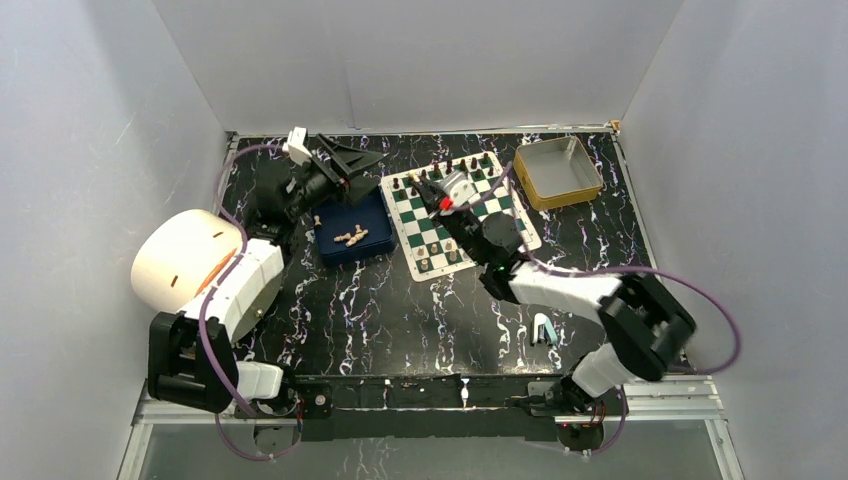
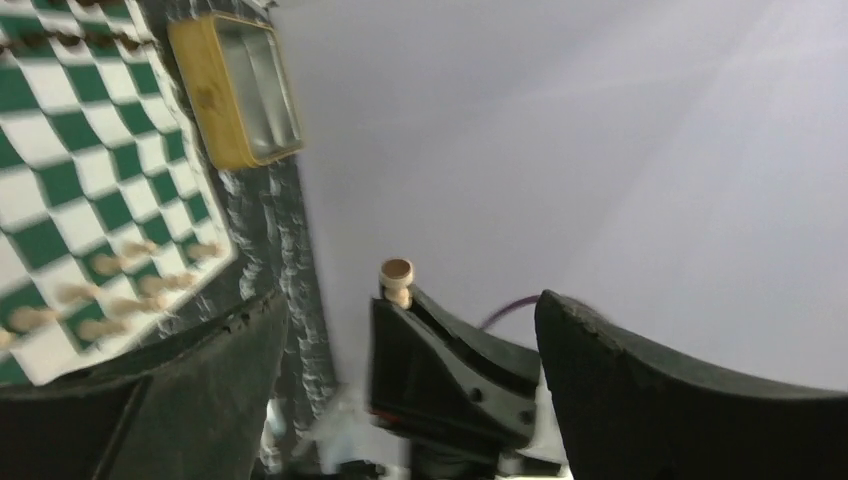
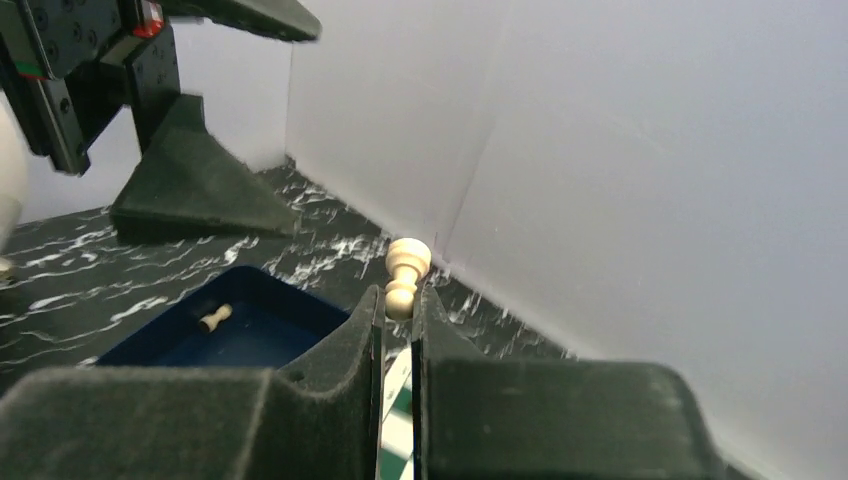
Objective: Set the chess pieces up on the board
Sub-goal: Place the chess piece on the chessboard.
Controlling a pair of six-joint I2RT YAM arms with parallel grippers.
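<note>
Black wedge fingers (image 3: pixel 560 420) are fitted to the right gripper (image 3: pixel 398 298). Behind it, white shells (image 1: pixel 555 285) and a purple cable (image 1: pixel 738 340) are seen.

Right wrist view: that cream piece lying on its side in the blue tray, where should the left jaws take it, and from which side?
Probably best to take the piece across its narrow stem, between head and base, coming straight down. It lies flat on the floor of the tray, and the raised walls would block a sideways approach. Set the jaws crosswise to its length.
</note>
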